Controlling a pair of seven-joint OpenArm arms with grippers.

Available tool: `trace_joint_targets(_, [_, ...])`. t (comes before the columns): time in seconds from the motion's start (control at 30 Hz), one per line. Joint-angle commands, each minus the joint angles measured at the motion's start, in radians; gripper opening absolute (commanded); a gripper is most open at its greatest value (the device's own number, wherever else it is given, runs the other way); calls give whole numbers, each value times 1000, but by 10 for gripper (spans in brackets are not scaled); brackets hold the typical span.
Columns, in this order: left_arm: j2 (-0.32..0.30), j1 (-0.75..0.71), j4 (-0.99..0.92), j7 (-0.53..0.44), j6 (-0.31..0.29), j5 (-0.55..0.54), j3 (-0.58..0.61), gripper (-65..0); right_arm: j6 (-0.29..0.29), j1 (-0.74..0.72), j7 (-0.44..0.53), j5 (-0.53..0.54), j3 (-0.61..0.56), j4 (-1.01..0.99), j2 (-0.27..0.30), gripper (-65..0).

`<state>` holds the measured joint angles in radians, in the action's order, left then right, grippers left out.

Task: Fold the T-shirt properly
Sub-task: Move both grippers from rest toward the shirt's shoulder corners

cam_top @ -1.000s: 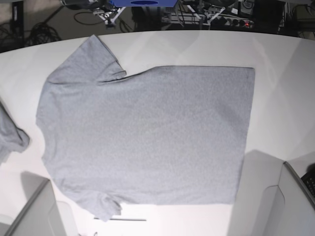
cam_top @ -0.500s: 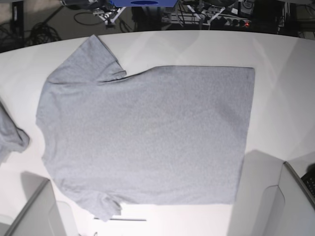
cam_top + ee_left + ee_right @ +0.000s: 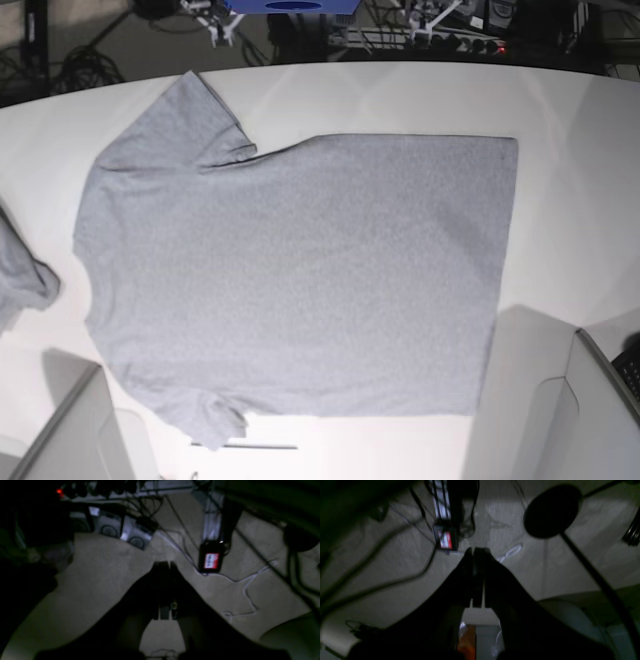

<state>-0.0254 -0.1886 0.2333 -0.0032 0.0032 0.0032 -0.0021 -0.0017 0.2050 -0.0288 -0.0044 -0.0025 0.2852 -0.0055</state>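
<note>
1. T-shirt (image 3: 300,280): heather grey, short-sleeved, plain side up. It lies spread flat on the table (image 3: 570,180), filling most of the base view. The neck end is toward that view's left, the straight hem toward its right. One sleeve points to the upper left; the other is bunched at the lower left edge. No fold is made in it.
2. Left gripper (image 3: 162,566): seen by its own wrist camera and at the top edge of the base view. Jaws pressed together, nothing between them. It hangs over dim floor, away from the T-shirt.
3. Right gripper (image 3: 476,551): seen by its own wrist camera and at the top edge of the base view. Jaws likewise closed and empty, over dim floor.
4. Table: white, with a curved far edge. Bare strips show around the T-shirt on all sides.
5. Grey cloth (image 3: 22,275): a second piece, at the left edge of the base view, apart from the T-shirt.
6. Black box (image 3: 210,560): carries a red and white label, on the floor beyond the left gripper, with cables around it. A like box (image 3: 445,540) shows beyond the right gripper.
7. Round black disc (image 3: 551,511): on a stem, in the upper right of the right wrist view.
</note>
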Motion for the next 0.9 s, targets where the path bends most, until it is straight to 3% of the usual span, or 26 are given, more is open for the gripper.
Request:
trace_joint_targets(0.0, [0, -30, 41, -2, 5, 4, -2, -650, -4, 18, 7, 1, 2, 32, 6, -650])
trace_joint_targets(0.4, [-69, -280, 426, -4, 4, -2, -6, -650, -4, 302, 3, 7, 9, 444, 22, -650])
trace_joint_targets(0.67, [-127, -496, 734, -5, 4, -4, -8, -650, -4, 459, 2, 7, 161, 673, 14, -650])
trace_joint_targets(0.87, [-138, -645, 966, -5, 4, -4, -8, -650, -4, 541, 2, 7, 244, 816, 14, -650])
